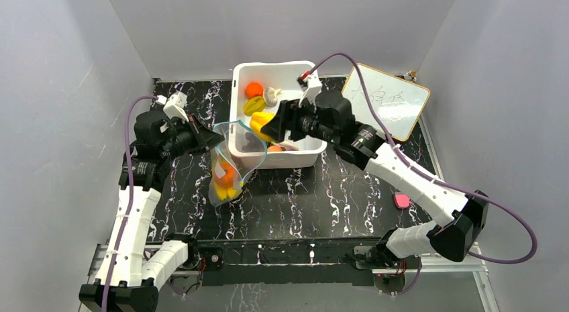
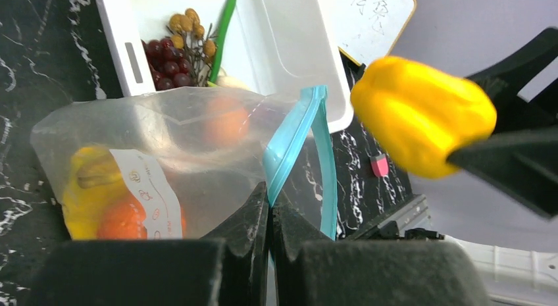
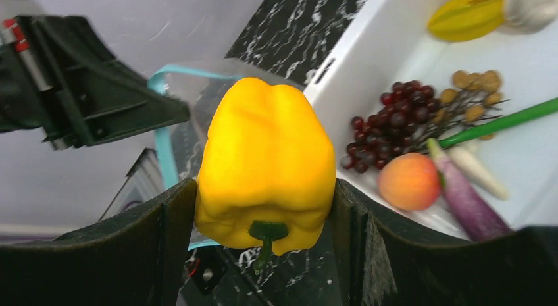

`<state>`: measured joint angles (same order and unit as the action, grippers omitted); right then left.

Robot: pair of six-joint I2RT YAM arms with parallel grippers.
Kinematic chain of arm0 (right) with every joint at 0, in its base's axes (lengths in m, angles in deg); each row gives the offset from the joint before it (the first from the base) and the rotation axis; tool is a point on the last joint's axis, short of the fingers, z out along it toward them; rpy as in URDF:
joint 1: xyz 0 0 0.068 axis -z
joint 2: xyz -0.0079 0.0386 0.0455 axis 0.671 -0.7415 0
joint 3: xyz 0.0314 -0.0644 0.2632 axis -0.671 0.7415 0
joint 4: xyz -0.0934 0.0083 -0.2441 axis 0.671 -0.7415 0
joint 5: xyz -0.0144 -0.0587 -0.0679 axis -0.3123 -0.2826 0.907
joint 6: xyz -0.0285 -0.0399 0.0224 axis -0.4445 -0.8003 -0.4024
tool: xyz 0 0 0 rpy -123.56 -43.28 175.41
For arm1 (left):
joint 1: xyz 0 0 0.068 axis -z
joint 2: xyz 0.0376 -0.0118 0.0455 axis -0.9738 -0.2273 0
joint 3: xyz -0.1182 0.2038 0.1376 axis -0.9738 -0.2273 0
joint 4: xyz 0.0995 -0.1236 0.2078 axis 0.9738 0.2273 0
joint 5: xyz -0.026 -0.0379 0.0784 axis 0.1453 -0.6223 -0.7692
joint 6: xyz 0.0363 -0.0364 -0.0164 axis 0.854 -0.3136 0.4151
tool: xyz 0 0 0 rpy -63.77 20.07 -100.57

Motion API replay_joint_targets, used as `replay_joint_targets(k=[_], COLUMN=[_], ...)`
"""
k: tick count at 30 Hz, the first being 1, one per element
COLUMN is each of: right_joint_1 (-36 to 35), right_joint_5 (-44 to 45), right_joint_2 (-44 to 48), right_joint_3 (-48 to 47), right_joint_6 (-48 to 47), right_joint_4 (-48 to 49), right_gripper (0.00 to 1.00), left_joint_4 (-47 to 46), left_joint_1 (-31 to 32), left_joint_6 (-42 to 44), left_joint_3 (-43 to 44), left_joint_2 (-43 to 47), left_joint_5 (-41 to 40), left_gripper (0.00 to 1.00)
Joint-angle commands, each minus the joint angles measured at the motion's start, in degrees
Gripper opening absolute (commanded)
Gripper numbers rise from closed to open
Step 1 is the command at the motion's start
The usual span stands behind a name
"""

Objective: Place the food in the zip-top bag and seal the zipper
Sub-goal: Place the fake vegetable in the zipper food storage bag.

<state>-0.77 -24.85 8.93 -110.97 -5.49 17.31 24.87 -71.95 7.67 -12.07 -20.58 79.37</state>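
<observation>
Evidently light, slick yellow pepper [image 3: 266,164], right fingers [image 3: 161,253] clamping its flanks beside the flimsy zip-top bag [image 2: 171,138]; left fingers [image 2: 247,224] pinch its zipper [image 2: 297,131].

Top view looks down; wrist views close — sharing the tub [image 1: 295,158].

One zip-top bag [image 2: 145,125], one white tub [image 1: 272,64], one yellow pepper [image 3: 266,164], one grape bunch [image 3: 385,122], one whiteboard [image 1: 386,100]

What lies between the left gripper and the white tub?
The clear zip-top bag, pinched at its teal zipper by the shut left gripper, mouth open toward the tub; the top view shows it.
</observation>
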Motion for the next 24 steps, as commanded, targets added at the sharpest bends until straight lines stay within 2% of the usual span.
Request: replay_joint_targets(k=[1, 7, 17, 24], right_joint_1=[-5.99, -11.39, -12.23, -12.59], right_joint_5=[0.04, 3.70, 5.22, 5.10], right_joint_2=[0.76, -3.12, -10.47, -15.06], right_joint_3=[0.25, -1.77, -4.37, -8.04], right_joint_6=[4.18, 4.42, 2.67, 1.45], right_joint_4=[6.01, 6.24, 4.89, 3.42], right_gripper=[0.33, 0.33, 0.39, 0.46], left_joint_4=[-3.36, -3.26, -3.75, -4.79], left_joint_1=[0.29, 0.54, 1.11, 1.55], left_joint_6=[-4.55, -5.40, -6.77, -7.12], left_joint_3=[-1.15, -0.64, -2.24, -2.94], left_joint_2=[0.48, 0.02, 1.53, 1.96], left_joint_5=[5.11, 5.58, 7.07, 7.45], left_gripper=[0.00, 0.00, 0.00, 0.00])
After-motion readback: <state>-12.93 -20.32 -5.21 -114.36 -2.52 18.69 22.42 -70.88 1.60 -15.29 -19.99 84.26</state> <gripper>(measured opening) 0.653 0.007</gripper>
